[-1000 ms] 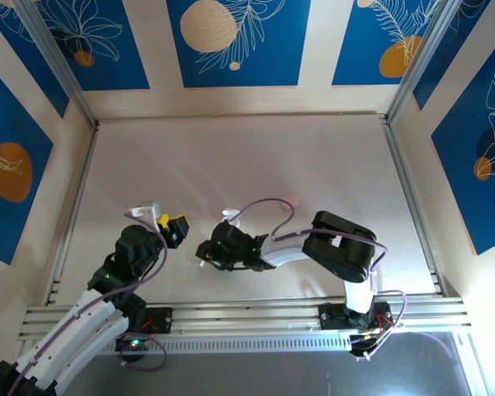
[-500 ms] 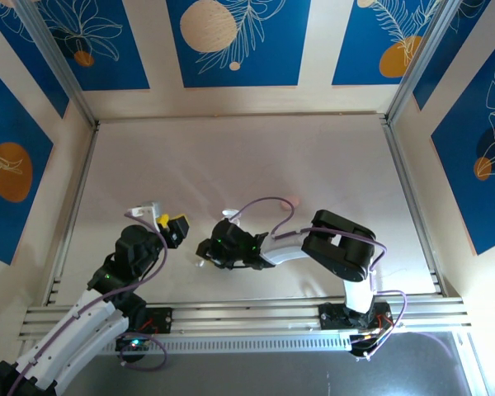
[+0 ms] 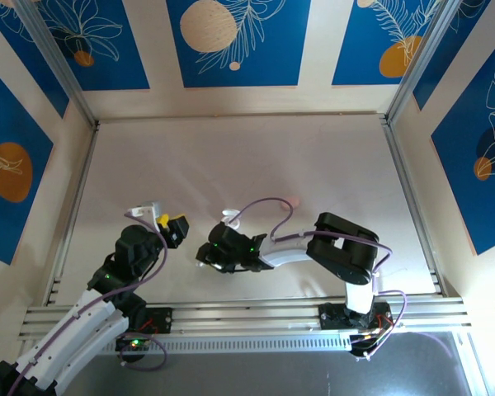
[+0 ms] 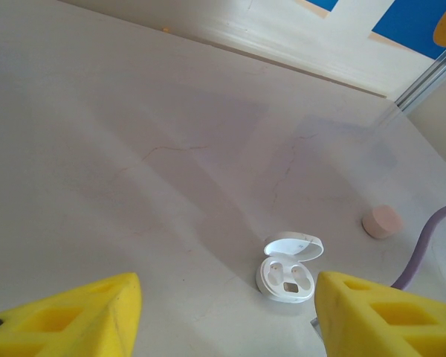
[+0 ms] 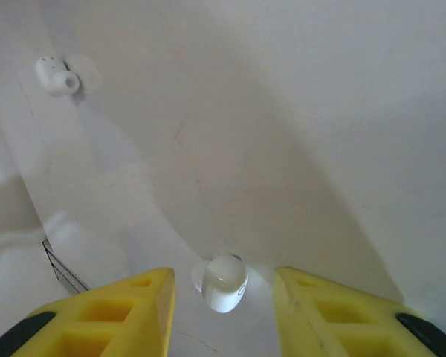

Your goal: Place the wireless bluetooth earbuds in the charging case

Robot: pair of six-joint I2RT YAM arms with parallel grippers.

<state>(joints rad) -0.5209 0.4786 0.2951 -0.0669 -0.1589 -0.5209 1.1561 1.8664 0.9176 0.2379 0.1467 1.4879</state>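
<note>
Cream walls hung with blue panels (image 3: 231,41), printed with white leaves and orange and cream discs, box in a pale beige table (image 3: 247,165). Aluminium rails (image 3: 247,312) run along its near edge. Near the front centre, the right claw (image 5: 223,277) hangs low over a glossy white stubby plastic earbud (image 5: 224,284) lying on the table between the yellow pads (image 5: 104,312). The pads stand apart on either side, and neither touches it. Its rounded body faces the wrist camera, and its long axis cannot be made out. A second white earbud (image 5: 57,74) lies well apart, its long axis across the wrist view and its small round tip to the right. The left claw (image 4: 228,297) hangs wide open, holding nothing. On the table ahead of it is a white pebble-shaped charging case (image 4: 288,271), lid up and both wells showing. A pale pink short cylinder (image 4: 380,222) lies nearby.
</note>
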